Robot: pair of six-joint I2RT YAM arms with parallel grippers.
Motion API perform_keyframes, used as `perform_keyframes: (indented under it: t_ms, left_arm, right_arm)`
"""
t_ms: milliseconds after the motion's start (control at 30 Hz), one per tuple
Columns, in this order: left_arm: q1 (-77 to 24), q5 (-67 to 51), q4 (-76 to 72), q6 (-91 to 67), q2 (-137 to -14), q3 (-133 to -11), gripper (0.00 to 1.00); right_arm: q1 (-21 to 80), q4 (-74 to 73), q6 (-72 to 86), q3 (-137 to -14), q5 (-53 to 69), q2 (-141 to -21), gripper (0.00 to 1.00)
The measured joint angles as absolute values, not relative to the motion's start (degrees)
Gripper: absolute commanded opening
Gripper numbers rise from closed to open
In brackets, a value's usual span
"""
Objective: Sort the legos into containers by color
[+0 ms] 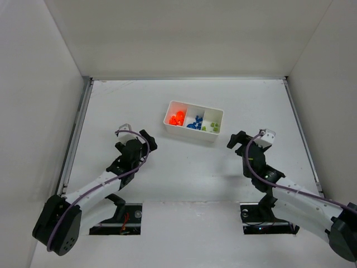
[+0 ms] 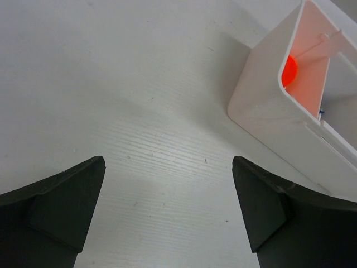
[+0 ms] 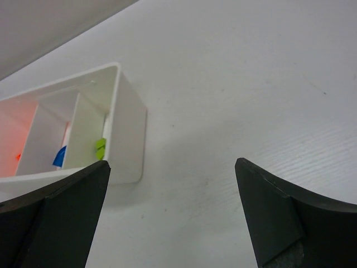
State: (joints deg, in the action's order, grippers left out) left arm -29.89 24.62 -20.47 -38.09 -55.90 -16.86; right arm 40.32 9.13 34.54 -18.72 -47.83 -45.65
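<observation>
The white three-compartment tray (image 1: 189,132) stands in the middle of the table. Orange-red legos (image 1: 177,118) fill its left compartment, blue legos (image 1: 194,123) the middle one, yellow-green legos (image 1: 210,127) the right one. My left gripper (image 1: 149,140) is open and empty, left of the tray; its wrist view shows the tray's corner (image 2: 262,95) and an orange piece (image 2: 289,71). My right gripper (image 1: 236,139) is open and empty, right of the tray; its wrist view shows the tray's end wall (image 3: 129,128) with a green piece (image 3: 100,148) and a blue piece (image 3: 59,157) inside.
White walls enclose the table on the left, back and right. Metal rails (image 1: 75,131) run along the left and right table edges. The arm bases sit at the near edge.
</observation>
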Motion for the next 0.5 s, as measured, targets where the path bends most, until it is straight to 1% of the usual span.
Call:
perform_keyframes:
  t_ms: [267,500]
  left_arm:
    - [-30.41,25.63,-8.4,-39.9,-52.12,-19.38,1.0]
    - [-31.38,25.5,-3.55,-40.82,-50.83,-20.05,1.0]
  right_arm:
    - [34.5,8.14,40.42,-14.74,-47.55,-46.13,1.0]
    - [33.15,8.4,42.02,-14.2,-44.91,-49.95,1.0]
